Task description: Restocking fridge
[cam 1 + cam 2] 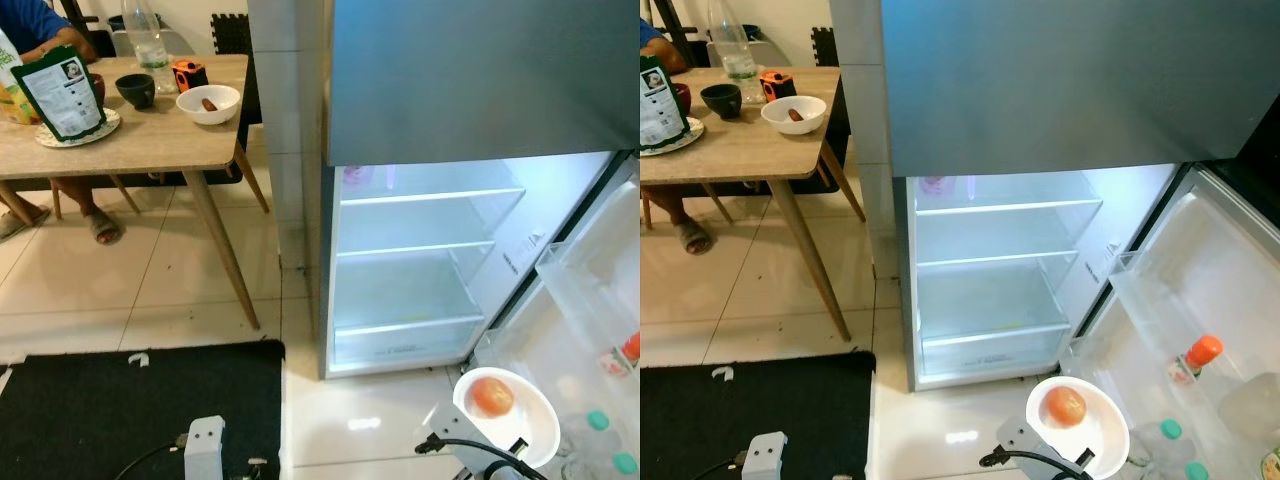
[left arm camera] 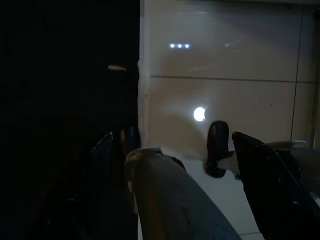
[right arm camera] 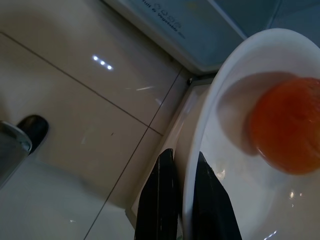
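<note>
Right pincer (image 3: 182, 200) clenched on the rim of a white bowl (image 1: 535, 425), at 5 o'clock, low over the floor. Inside the bowl, a tomato (image 1: 492, 396). Left pincer (image 2: 175, 150) hanging idle, released. Beyond, at 1 o'clock, fridge (image 1: 420, 270) open, shelves lit. Farther, at 10 o'clock, bench (image 1: 150, 130) with another bowl (image 1: 208, 103).

Right end effector (image 3: 182, 200) is held low and forward, its two black fingers (image 3: 160, 200) pinched tight on a thin rim. Left end effector (image 2: 175, 165) hangs idle, pointing at the floor.
</note>
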You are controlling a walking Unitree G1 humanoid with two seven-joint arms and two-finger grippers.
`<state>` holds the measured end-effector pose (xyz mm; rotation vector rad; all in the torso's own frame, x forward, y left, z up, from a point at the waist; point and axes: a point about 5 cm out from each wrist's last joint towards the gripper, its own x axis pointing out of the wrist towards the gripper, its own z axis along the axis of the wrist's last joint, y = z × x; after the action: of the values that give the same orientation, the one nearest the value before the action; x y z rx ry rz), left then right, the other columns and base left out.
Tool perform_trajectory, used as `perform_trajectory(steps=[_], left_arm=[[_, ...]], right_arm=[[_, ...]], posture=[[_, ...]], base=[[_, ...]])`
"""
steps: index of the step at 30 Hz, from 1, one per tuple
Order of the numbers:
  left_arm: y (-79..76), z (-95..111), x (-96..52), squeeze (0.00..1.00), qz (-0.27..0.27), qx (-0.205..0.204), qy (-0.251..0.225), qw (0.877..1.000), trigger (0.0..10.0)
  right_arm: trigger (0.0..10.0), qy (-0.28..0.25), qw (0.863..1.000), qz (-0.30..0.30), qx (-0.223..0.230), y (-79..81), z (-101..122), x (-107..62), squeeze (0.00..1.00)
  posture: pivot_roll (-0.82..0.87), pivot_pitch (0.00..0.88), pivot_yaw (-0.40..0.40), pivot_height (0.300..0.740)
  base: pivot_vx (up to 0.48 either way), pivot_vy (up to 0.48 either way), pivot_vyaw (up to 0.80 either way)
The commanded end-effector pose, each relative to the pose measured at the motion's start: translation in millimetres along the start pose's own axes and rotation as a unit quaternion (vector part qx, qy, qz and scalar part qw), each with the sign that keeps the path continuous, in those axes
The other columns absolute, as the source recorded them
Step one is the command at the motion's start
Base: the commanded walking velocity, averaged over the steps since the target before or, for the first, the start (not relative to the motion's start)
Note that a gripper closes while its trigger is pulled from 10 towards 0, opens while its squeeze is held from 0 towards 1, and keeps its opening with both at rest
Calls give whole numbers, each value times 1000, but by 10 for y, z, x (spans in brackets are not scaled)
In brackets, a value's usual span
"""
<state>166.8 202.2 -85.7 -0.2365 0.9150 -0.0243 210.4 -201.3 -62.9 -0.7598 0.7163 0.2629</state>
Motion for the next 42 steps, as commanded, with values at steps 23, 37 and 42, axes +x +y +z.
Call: perform_trajectory(steps=[23,37,42], left_arm=[[-15,-48,-6,0,-6,8,8,1000,10000],[-26,-57,-6,0,-11,-1,8,1000,10000],[-48,-72,-4,0,-20,-1,12,1000,10000]], right_arm=[[10000,15,1000,9,10,81,-64,-27,0],[10000,13,1000,8,11,78,-52,-23,0],[10000,12,1000,7,11,75,-48,-22,0]], posture=[[-68,59,-11,740],[-70,60,-12,740],[-68,60,-12,740]], base=[[360,0,0],[123,-40,0],[0,-392,0]])
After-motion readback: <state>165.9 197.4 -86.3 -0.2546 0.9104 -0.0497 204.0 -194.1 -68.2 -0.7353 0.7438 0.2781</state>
